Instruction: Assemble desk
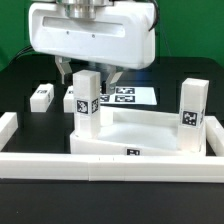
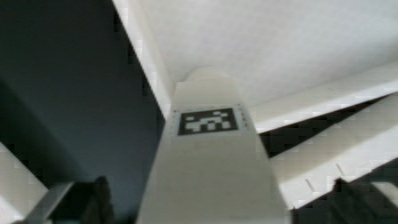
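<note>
The desk slab [image 1: 140, 128], a white tray with a raised rim and a tag on its front edge, lies in the middle of the table. A white tagged leg [image 1: 86, 100] stands upright at its corner on the exterior view's left. A second leg [image 1: 192, 106] stands at the corner on the right. My gripper [image 1: 88, 76] hangs over the first leg, open, one finger on each side. In the wrist view that leg [image 2: 210, 150] fills the middle between my fingers [image 2: 71, 200], with a dark gap on each side of it.
Two loose white legs [image 1: 42, 95] [image 1: 70, 101] lie on the black table behind the slab, toward the exterior view's left. The marker board [image 1: 128, 97] lies flat behind the slab. White border rails run along the front [image 1: 60, 166] and the left [image 1: 8, 126].
</note>
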